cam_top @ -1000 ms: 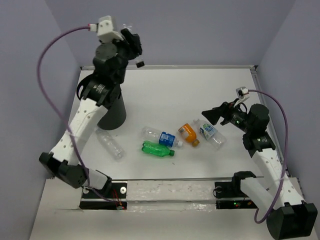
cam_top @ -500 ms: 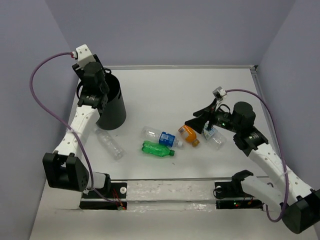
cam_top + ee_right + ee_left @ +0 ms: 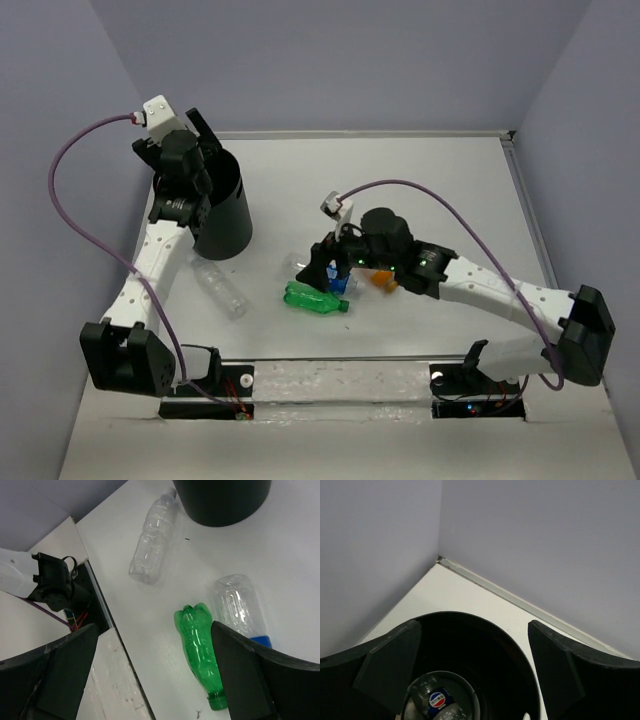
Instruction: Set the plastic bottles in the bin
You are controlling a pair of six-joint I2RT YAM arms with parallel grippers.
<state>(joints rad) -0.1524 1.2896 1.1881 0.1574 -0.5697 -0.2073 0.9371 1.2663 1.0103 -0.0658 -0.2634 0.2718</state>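
The bin [image 3: 228, 222] stands at the back left, a black round bucket. My left gripper [image 3: 207, 150] hangs open over its mouth. In the left wrist view the left gripper [image 3: 474, 647] looks down into the bin [image 3: 487, 627], where a clear bottle with a blue label [image 3: 437, 700] lies. My right gripper [image 3: 326, 272] is open, well above the green bottle [image 3: 315, 299] and a clear blue-labelled bottle [image 3: 298, 264]. The right wrist view shows the right gripper [image 3: 155, 665] with the green bottle [image 3: 200, 655] near its right finger. The orange bottle [image 3: 383, 281] shows partly under the right arm.
A plain clear bottle [image 3: 220, 290] lies on the table in front of the bin, also in the right wrist view as the clear bottle [image 3: 150, 545]. The table's near edge with a black rail [image 3: 330, 380] runs close below the green bottle.
The left arm came down over the bin and its gripper opened; a bottle now lies inside. The right arm swung left from the white-blue bottle to above the green one.
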